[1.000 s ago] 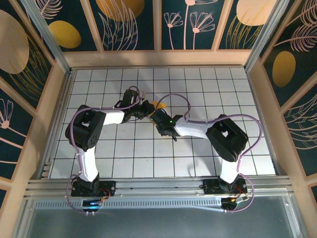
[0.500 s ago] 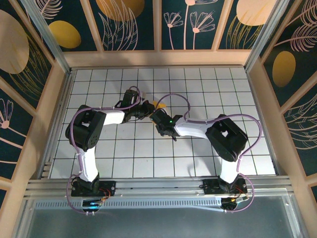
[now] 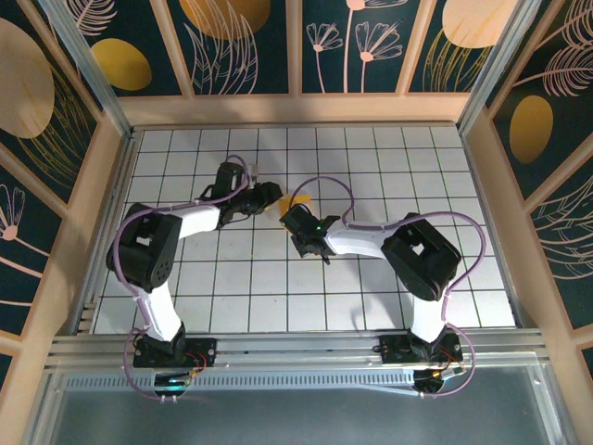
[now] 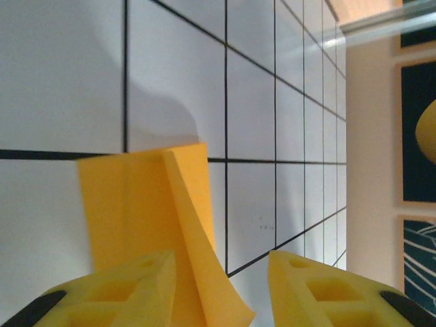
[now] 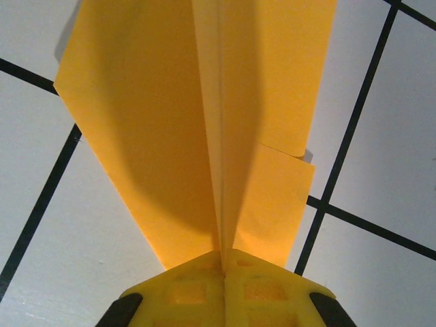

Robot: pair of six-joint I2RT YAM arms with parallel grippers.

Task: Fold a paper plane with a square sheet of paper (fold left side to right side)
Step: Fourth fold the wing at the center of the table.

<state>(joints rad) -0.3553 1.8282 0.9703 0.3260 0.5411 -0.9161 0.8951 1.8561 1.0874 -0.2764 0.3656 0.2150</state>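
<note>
- The left gripper point(image 3: 265, 195) stands with its jaws apart. In its wrist view a raised flap of the paper plane point(image 4: 136, 204) stands in the gap.
- The paper plane lies on the gridded table point(image 3: 389, 158) near the centre, at the left gripper's 3 o'clock.
- The right gripper point(image 5: 223, 262), at the plane's 6 o'clock, is pinched together on its centre crease.

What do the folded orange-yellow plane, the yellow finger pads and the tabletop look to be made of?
The paper plane looks like thin matte paper, going by its sharp creases and layered edges. The pads of the right end effector are matte yellow with recessed pockets, probably moulded or printed plastic or rubber. The table is a smooth white surface with black grid lines, perhaps laminate, though the material is unclear.
</note>
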